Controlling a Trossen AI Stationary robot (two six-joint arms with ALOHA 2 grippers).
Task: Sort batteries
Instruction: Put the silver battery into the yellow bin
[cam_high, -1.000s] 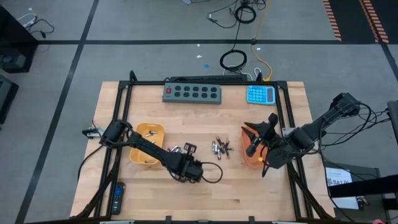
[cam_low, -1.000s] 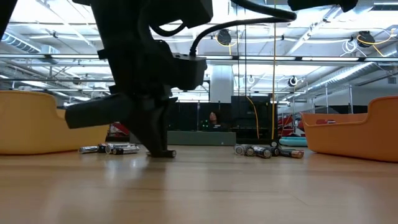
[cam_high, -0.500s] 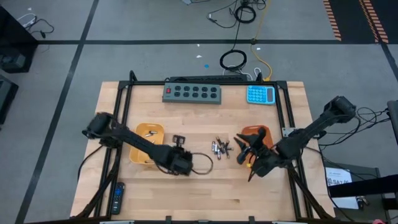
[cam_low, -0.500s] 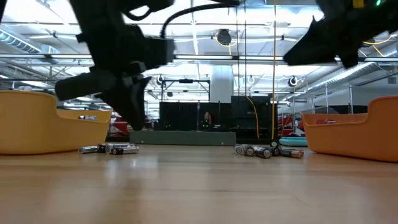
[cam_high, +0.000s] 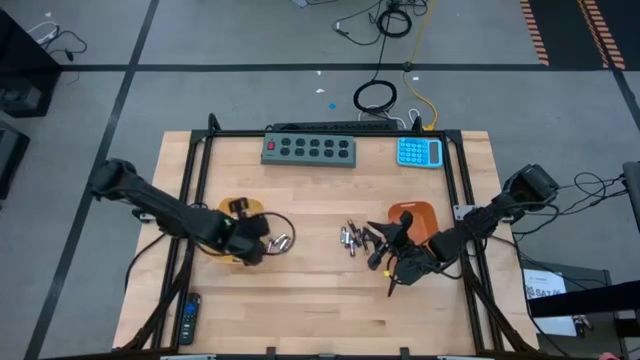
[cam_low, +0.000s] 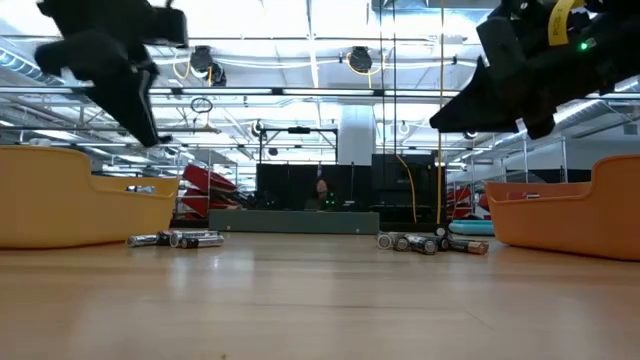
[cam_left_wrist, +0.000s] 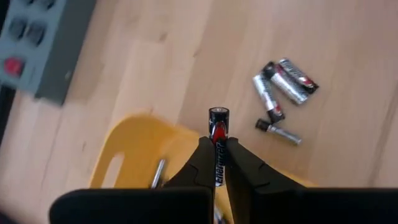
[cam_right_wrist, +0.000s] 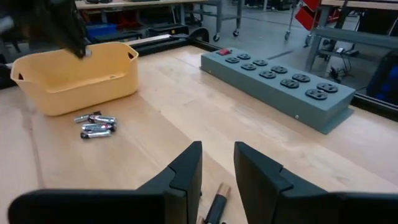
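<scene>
Thin dark battery (cam_left_wrist: 217, 152) with red band: pinched upright between pressed-together fingers of left hand (cam_left_wrist: 217, 163), tip protruding; poised directly above yellow bin (cam_left_wrist: 134, 155), evidently positioned for release among cells of its kind already lying inside.

Four loose batteries (cam_left_wrist: 281, 99): on bare tabletop (cam_high: 320, 300) just beyond that hand, beside the bin; unsorted.

Central heap of batteries (cam_high: 353, 238): on tabletop just ahead of right hand (cam_high: 385, 252); one cell (cam_right_wrist: 214, 205) lying below its fingers, not gripped.

Right hand: spread partway, empty, raised near the heap, likely lining up a pick.

Orange bin (cam_high: 415, 222): close behind right hand, within short reach.

Grey power strip (cam_high: 309, 149), blue calculator (cam_high: 419, 152): far edge, well apart from both hands.
</scene>
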